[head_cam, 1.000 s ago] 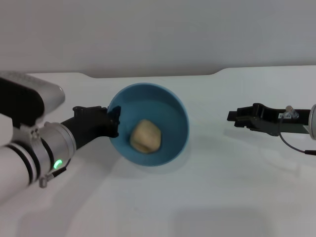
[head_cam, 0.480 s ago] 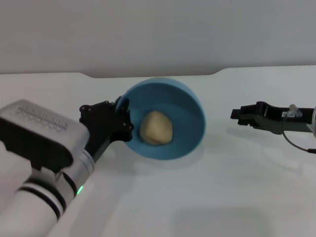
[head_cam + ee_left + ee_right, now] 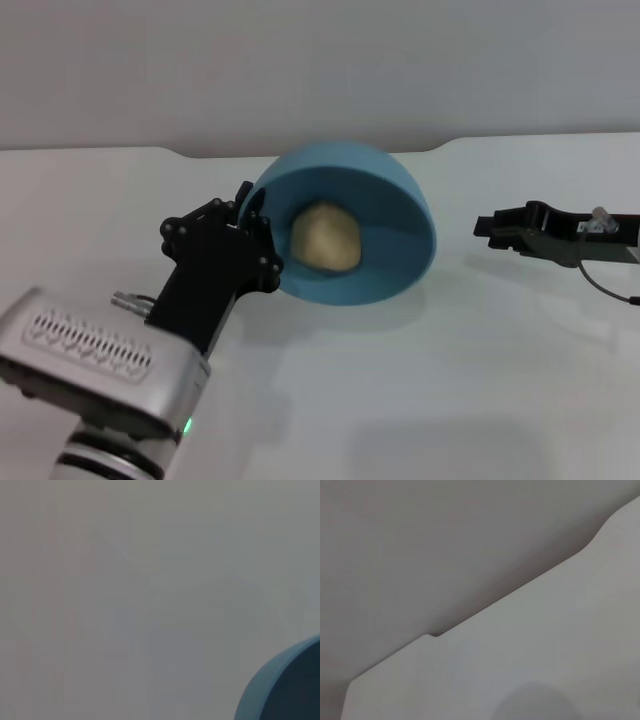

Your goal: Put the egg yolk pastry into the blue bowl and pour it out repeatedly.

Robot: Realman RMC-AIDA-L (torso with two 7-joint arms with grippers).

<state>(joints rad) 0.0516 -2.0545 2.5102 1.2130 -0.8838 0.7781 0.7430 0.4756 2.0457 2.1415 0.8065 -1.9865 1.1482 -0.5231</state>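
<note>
the left gripper (image 3: 250, 240) is pinching the rim of the one round, glossy light-blue bowl (image 3: 385, 262), held tipped above the white desk (image 3: 420, 400). just beyond the gripper, the single pale tan, lumpy egg yolk pastry (image 3: 326, 238) sits inside: loading done, pouring not yet finished. the right gripper (image 3: 484, 226) idles well apart; its state i cannot tell.

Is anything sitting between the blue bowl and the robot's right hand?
No. In the head view, only bare white table lies between the blue bowl and the right gripper.
</note>
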